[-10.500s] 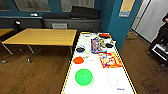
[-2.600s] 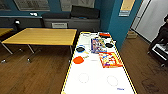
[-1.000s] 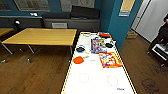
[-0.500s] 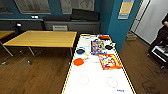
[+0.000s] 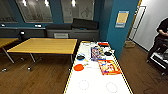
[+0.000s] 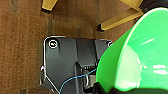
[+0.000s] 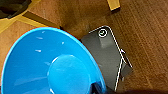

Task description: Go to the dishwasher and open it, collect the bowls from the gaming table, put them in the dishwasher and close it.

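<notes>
The green bowl (image 6: 135, 55) sits big and shiny by the left wrist, with nothing in it. The blue bowl (image 7: 50, 65) by the right wrist holds nothing too. I cannot tell how the fingers are set. The orange bowl (image 5: 79, 67) rests on the white gaming table, near its left edge. Brown floor (image 5: 45, 77) lies open beside it.
</notes>
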{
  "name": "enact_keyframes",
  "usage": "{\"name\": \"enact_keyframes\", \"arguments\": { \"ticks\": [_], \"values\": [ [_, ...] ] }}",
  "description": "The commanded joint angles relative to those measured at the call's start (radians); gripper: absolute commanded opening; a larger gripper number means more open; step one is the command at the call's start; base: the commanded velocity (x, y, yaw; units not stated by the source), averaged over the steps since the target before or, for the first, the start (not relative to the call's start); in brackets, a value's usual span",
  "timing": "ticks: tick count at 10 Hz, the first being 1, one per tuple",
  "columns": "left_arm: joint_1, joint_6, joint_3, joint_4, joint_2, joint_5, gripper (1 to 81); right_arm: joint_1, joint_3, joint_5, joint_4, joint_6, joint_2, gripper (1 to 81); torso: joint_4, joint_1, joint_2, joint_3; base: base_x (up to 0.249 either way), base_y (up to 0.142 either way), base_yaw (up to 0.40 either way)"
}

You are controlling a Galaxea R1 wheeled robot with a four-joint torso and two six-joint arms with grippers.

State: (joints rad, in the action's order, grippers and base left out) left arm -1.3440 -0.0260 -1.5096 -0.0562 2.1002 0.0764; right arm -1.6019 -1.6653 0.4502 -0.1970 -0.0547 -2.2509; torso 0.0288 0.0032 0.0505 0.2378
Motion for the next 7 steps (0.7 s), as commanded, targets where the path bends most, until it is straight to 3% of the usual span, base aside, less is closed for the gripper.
{"name": "enact_keyframes", "arguments": {
  "ticks": [1,2,7],
  "values": [
    [0.029,-0.006,-0.012,0.013,-0.026,-0.05,1.0,0.015,0.013,-0.054,0.031,0.001,0.044,1.0,0.0,0.0,0.0,-0.048,0.0,0.0,0.0],
    [0.024,-0.006,-0.026,0.013,-0.015,-0.05,1.0,0.015,0.009,-0.054,0.031,0.001,0.044,1.0,0.0,0.0,0.0,-0.018,0.0,0.0,0.0],
    [-0.011,-0.006,-0.199,0.013,0.057,-0.052,1.0,0.01,-0.062,-0.093,0.031,0.001,0.041,1.0,0.0,-0.002,0.002,-0.04,0.0,0.0,0.0]
  ]
}}
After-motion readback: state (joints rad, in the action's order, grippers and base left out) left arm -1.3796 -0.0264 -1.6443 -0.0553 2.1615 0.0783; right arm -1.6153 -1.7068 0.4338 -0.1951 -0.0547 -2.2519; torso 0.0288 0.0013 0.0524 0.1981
